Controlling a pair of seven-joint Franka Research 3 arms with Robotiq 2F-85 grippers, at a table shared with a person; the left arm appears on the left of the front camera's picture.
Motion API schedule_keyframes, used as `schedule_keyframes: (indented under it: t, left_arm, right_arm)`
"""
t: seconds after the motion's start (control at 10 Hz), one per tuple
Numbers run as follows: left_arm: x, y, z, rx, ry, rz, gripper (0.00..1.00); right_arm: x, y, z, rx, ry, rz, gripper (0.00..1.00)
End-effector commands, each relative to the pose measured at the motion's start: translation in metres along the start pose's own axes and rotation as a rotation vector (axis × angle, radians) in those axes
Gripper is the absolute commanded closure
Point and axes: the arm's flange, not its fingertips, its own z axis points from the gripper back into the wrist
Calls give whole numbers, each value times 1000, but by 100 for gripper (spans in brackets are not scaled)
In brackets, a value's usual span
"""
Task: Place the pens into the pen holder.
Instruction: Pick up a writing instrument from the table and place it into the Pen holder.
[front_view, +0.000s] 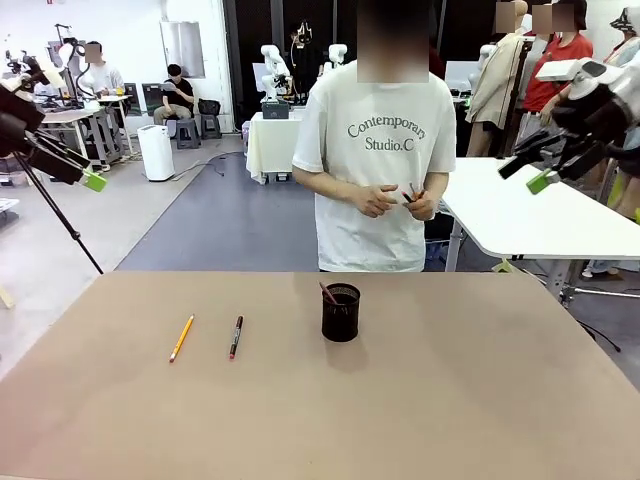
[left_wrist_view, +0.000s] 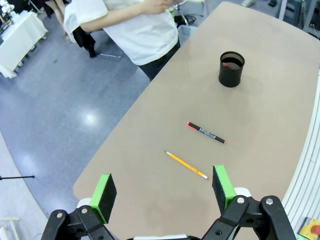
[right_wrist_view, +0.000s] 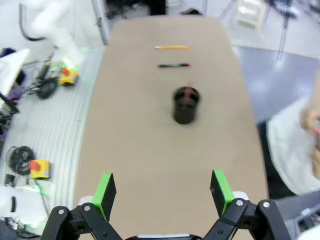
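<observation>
A black mesh pen holder (front_view: 340, 312) (left_wrist_view: 231, 69) (right_wrist_view: 186, 105) stands near the middle of the tan table, with one red-ended pen leaning inside it. To its left lie a dark pen with red ends (front_view: 236, 337) (left_wrist_view: 206, 133) (right_wrist_view: 174, 65) and a yellow-orange pencil (front_view: 181, 338) (left_wrist_view: 186, 164) (right_wrist_view: 171, 47). The person at the far side holds more pens (front_view: 411, 195) in both hands. My left gripper (front_view: 88, 178) (left_wrist_view: 162, 194) hangs open, high at the left. At the right, my right gripper (front_view: 535, 172) (right_wrist_view: 162, 192) is also open and high. Neither holds anything.
The tan table (front_view: 450, 400) has bare room in front and to the right of the holder. A white table (front_view: 520, 215) stands behind at the right. Cables and a red button box (right_wrist_view: 37, 167) lie on the ribbed metal bench beside the table.
</observation>
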Motion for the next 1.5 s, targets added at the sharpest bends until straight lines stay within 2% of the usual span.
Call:
schedule_keyframes:
  t: [0.0,0.2,0.4,0.6,0.7,1.4]
  left_arm:
    - [-1,0,0,-6,-15,-6,0]
    - [-1,0,0,-6,-15,-6,0]
    - [-1,0,0,-6,-15,-6,0]
    - [-1,0,0,-6,-15,-6,0]
    - [-1,0,0,-6,-15,-6,0]
    - [-1,0,0,-6,-15,-6,0]
  right_arm:
    - [-8,-14,3,-239,44,-18,0]
    - [-15,-18,21,-369,70,-65,0]
    - [-20,-27,32,-433,59,-104,0]
    - [-18,-38,34,-380,-14,-113,0]
    - [-23,-35,42,-409,69,-78,0]
    - [-23,-35,42,-409,69,-78,0]
